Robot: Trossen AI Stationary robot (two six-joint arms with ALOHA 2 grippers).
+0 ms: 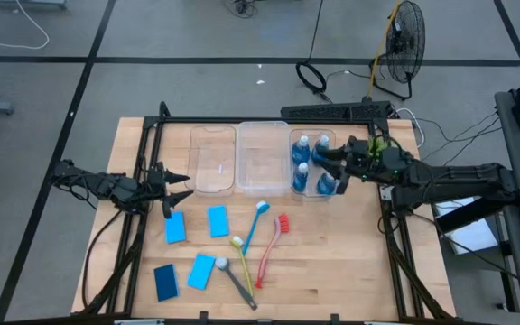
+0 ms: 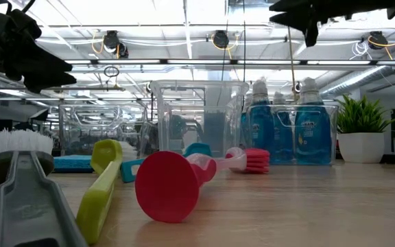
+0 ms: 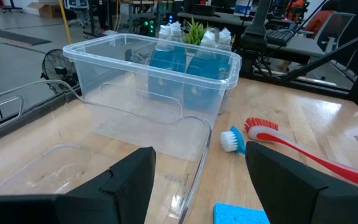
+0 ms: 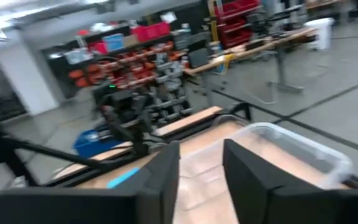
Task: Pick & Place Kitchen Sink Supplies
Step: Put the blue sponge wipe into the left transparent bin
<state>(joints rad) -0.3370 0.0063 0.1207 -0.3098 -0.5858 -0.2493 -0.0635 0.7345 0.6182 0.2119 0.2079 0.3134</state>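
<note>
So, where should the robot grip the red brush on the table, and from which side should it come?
Probably at the middle of the thin handle of the red brush, coming straight down from above. It lies flat on the table with bare wood on its right, while the yellow-green brush lies close on its left. The open left gripper is nearer.

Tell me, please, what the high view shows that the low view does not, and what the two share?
Only the high view shows all four blue sponges, both arms whole, the left gripper open beside the flat clear tray, and the right gripper nearly closed over the bottle bin. Only the low view shows the potted plant whole. Both show the blue-liquid bottles, the red brush, the yellow-green brush and the grey brush.
</note>
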